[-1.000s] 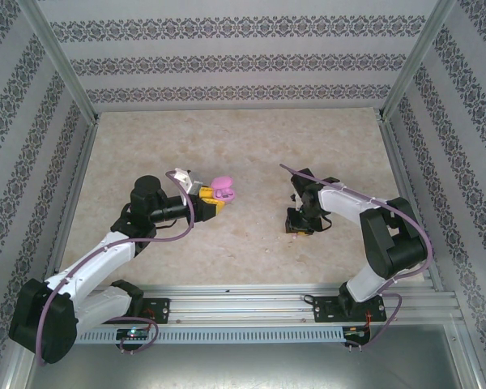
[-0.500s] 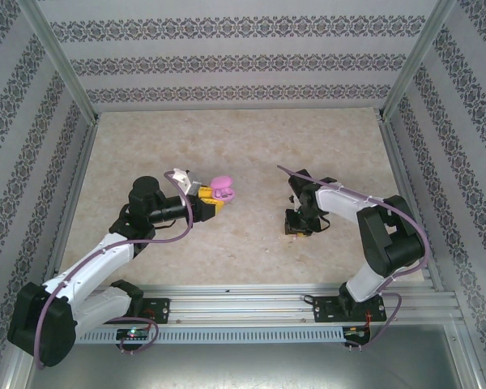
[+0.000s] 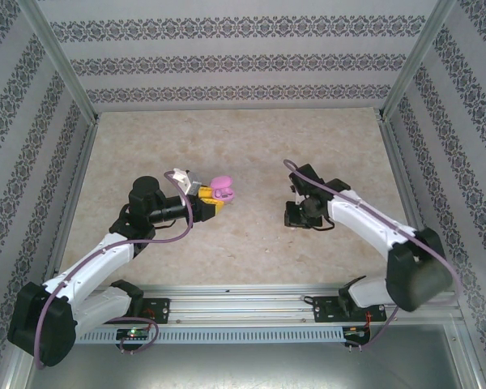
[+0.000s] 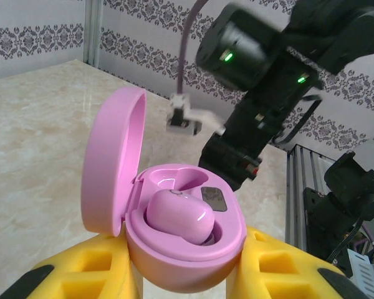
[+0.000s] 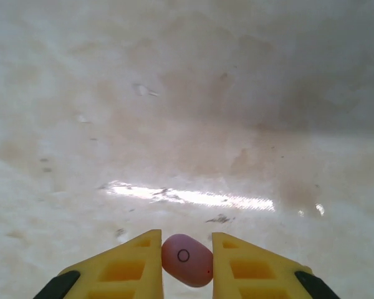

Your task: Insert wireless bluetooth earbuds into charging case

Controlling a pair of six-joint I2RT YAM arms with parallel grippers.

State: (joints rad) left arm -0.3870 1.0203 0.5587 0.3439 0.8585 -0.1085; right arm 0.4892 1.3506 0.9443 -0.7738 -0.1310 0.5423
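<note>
Our left arm stretches forward with a level wrist, and our left gripper [image 3: 217, 198] squeezes the open pink case [image 4: 112, 168] between its yellow fingers [image 4: 93, 274]. Our right arm bends inward, wrist tipped downward, and our right gripper [image 3: 296, 215] pinches a pink earbud [image 5: 187, 258] between both fingertips.

a glossy beige marbled tabletop [image 3: 243, 138] is edged by aluminium rails [image 3: 251, 298]; faint specks and scuffs are scattered across it.
</note>
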